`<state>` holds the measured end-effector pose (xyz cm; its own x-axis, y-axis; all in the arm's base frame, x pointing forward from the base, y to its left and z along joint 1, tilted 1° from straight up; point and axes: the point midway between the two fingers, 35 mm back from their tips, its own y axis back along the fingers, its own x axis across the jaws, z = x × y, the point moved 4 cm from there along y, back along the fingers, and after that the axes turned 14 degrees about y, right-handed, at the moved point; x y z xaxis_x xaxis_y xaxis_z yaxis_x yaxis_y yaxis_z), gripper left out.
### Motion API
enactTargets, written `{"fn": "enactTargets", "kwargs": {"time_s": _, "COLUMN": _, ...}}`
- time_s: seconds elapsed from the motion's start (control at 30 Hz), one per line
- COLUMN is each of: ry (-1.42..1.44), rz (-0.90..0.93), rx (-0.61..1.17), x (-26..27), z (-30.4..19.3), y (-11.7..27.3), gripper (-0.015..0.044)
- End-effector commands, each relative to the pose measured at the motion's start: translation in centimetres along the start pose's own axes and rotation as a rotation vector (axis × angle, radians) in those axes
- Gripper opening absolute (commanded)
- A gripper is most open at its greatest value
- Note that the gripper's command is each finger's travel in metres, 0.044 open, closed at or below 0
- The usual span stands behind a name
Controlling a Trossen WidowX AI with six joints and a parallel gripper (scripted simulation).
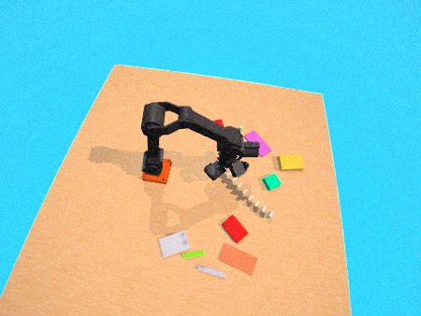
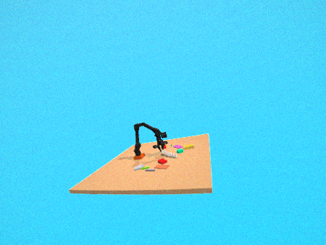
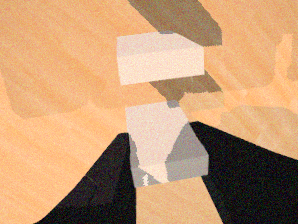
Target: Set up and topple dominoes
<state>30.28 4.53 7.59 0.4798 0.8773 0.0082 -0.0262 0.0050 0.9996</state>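
Note:
My gripper [image 1: 226,172] [image 2: 160,148] [image 3: 160,136] is shut on a white domino [image 3: 159,135], at the arm-side end of the row. The row of several standing white dominoes [image 1: 250,198] [image 2: 169,154] runs from beneath the gripper toward the front right in the top view. In the wrist view the nearest standing domino [image 3: 161,61] is just ahead of the held one, with a narrow gap between them. The fingers hide this end of the row in the top view. How high the held domino's foot is above the table cannot be told.
A teal block [image 1: 272,181] and yellow block [image 1: 291,163] lie right of the row, a purple plate [image 1: 260,141] behind. A red block [image 1: 235,228], orange plate [image 1: 238,260], pale box [image 1: 174,244], lime bar [image 1: 194,254] and grey bar [image 1: 211,271] lie in front.

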Motion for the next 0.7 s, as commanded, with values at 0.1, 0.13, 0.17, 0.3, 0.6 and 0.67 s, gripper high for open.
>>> {"fn": "enactTargets", "kwargs": {"time_s": 0.1, "ry": 0.000, "rz": -0.004, "rx": 0.002, "x": -0.15, "z": -0.13, "y": -0.37, "gripper": 0.0107}}
{"fn": "enactTargets", "kwargs": {"time_s": 0.13, "ry": 0.000, "rz": -0.004, "rx": 0.002, "x": -0.15, "z": -0.13, "y": -0.37, "gripper": 0.0107}}
{"fn": "enactTargets", "kwargs": {"time_s": 0.17, "ry": 0.000, "rz": -0.004, "rx": 0.002, "x": -0.15, "z": -0.13, "y": -0.37, "gripper": 0.0107}}
{"fn": "enactTargets", "kwargs": {"time_s": 0.3, "ry": 0.000, "rz": -0.004, "rx": 0.002, "x": -0.15, "z": -0.13, "y": -0.37, "gripper": 0.0160}}
{"fn": "enactTargets", "kwargs": {"time_s": 0.6, "ry": 0.000, "rz": -0.004, "rx": 0.002, "x": -0.15, "z": -0.13, "y": -0.37, "gripper": 0.0396}}
{"fn": "enactTargets", "kwargs": {"time_s": 0.67, "ry": 0.000, "rz": -0.004, "rx": 0.002, "x": -0.15, "z": -0.13, "y": -0.37, "gripper": 0.0440}}
